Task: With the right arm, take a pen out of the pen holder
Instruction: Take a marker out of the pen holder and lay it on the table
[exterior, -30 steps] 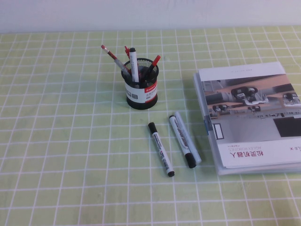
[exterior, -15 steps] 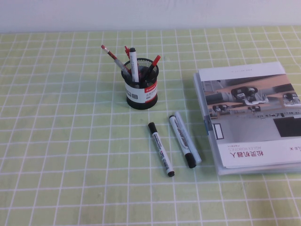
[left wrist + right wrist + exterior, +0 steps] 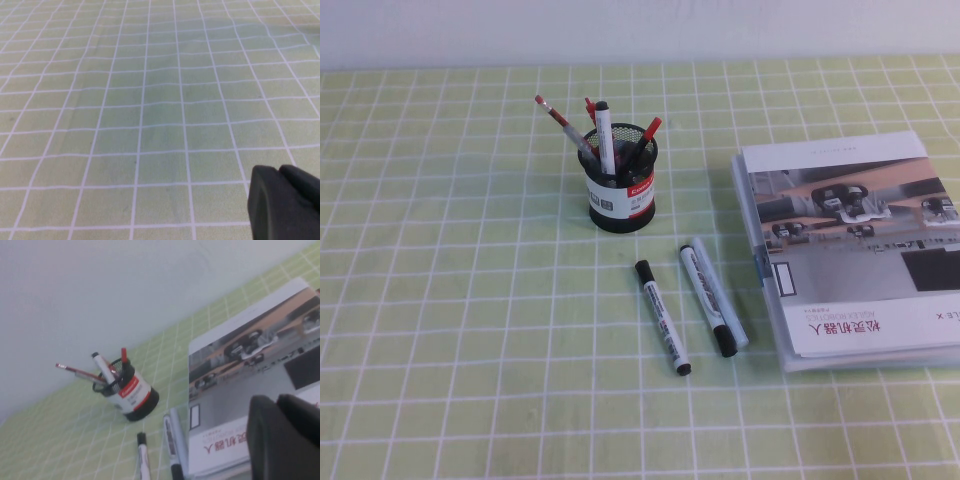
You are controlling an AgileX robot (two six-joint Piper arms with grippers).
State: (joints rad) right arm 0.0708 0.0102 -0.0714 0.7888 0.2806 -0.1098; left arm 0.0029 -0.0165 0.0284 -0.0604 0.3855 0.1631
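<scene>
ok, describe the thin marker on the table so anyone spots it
In front of the pen holder, left of the booklet, two markers lie flat. Left gripper is over the cloth, right gripper near the booklet, neither touching them. It is the thin marker, farther from the booklet than the fat marker.

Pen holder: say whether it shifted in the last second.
No. The pen holder stands on the same cloth squares, left of the booklet. Left gripper hangs over the cloth, right gripper, shut, near the booklet; neither shows from above.

A black pen holder [image 3: 623, 195] with pens [image 3: 605, 135] toward the table's [image 3: 440, 300] far edge, two markers [image 3: 662, 317] beside a booklet [image 3: 850, 250] at its right edge.
</scene>
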